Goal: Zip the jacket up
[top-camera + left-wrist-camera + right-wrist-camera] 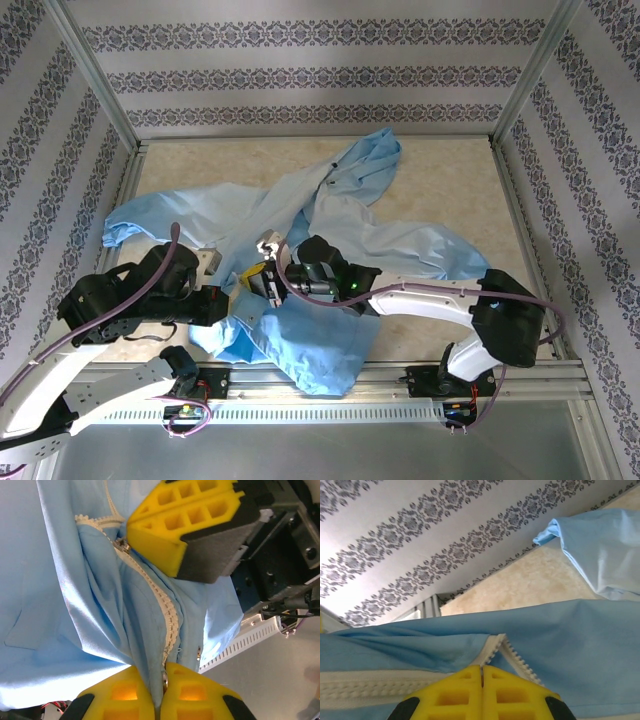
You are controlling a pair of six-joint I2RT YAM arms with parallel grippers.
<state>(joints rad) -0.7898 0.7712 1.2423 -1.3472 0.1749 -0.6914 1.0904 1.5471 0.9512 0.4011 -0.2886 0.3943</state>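
The light-blue jacket (400, 250) lies crumpled across the table. My left gripper (162, 672) is shut on the jacket's bottom hem, at the lower end of the whitish zipper strip (167, 612). The strip runs closed from there up to the slider (122, 545), and above it the teeth part. My right gripper (481, 672) is shut on the slider's pull, right where the two rows of teeth (520, 657) split. In the top view the left gripper (243, 300) and right gripper (268, 272) sit close together over the jacket's near part.
The beige table top (450, 170) is walled by patterned panels (320, 75) on three sides. A metal rail (400, 380) runs along the near edge. A sleeve (135, 215) stretches to the left, and the hood end (370, 160) lies toward the back.
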